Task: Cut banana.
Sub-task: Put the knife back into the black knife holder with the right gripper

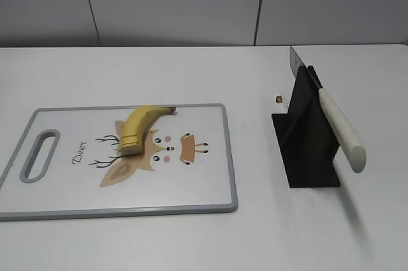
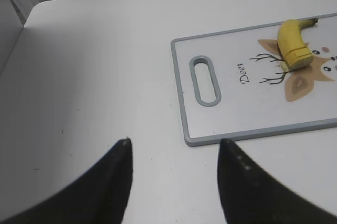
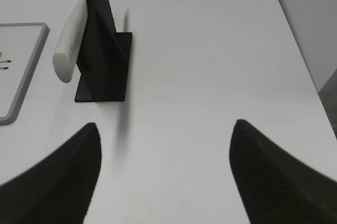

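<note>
- The banana (image 1: 138, 129) is lying on the cutting board (image 1: 191, 191), up toward the board's far edge and about midway along it. Dark stem tip points to the far right, the flat cut end faces the near side and sits right over the cartoon deer's antlers.
- The board is white with a grey rim, a slot handle (image 1: 39, 155) at its left end, and the word "Deer" printed next to the drawing. Only the banana is on it.
- Right of the board, well apart from it, there's a black knife stand (image 1: 306, 150) on the white table (image 1: 191, 239). The knife (image 1: 338, 127) sits in it at a slant, white handle sticking out toward the near right, the blade poking up past the far top of the stand.
- There's a tiny dark thing on the table just left of the stand, too small to tell what it is.
- Left gripper (image 2: 174, 150) hangs over bare table just off the handle end of the board, claws spread apart, holding nothing.
- Right gripper (image 3: 163, 134) is on the near side of the stand, out past the board's right end, spread wide with nothing in it either.
- Neither gripper shows up in the exterior view.
</note>
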